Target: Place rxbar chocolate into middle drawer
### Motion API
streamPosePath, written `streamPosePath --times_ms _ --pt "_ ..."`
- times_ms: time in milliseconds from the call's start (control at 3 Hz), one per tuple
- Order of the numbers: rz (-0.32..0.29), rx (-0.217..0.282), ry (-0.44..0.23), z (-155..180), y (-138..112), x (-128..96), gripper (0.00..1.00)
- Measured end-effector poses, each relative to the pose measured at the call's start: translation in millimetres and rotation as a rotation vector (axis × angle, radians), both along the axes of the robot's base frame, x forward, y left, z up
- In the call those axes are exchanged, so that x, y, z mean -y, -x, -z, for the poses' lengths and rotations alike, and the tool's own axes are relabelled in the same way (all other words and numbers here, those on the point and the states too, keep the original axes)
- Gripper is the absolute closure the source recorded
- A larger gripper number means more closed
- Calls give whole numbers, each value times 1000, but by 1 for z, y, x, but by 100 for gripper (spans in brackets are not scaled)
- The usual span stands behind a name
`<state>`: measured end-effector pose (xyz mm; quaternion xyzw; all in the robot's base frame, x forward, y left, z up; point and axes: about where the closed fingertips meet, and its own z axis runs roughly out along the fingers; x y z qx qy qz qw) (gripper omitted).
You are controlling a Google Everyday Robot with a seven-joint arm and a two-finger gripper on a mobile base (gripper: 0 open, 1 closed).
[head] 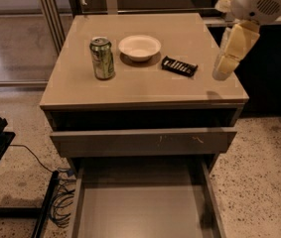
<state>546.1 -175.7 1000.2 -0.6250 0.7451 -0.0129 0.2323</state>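
Note:
The rxbar chocolate [179, 66], a flat black wrapper with white lettering, lies on the cabinet top right of centre. The middle drawer [140, 209] is pulled far out at the bottom of the view, its plain grey floor bare. My gripper [228, 58] hangs from the white arm at the upper right, above the cabinet top's right edge. It is to the right of the bar, apart from it, and holds nothing that I can see.
A green soda can [103, 58] and a white bowl [139, 47] stand on the cabinet top [145, 90] left of the bar. The drawer above, its grey front [145, 142] scuffed white, is slightly open. Black equipment and cables [55, 202] lie on the floor at left.

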Motion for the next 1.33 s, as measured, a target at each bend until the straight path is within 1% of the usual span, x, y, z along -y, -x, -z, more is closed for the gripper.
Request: streamPosePath --times_ms 333,667,1000,1333 --pt "-17 53 -135 6 -37 -9 0" --pt "0 63 -240 26 -71 -11 0" --pt "0 63 -240 26 -71 -11 0" --pt "1 65 -238 44 -91 -8 0"
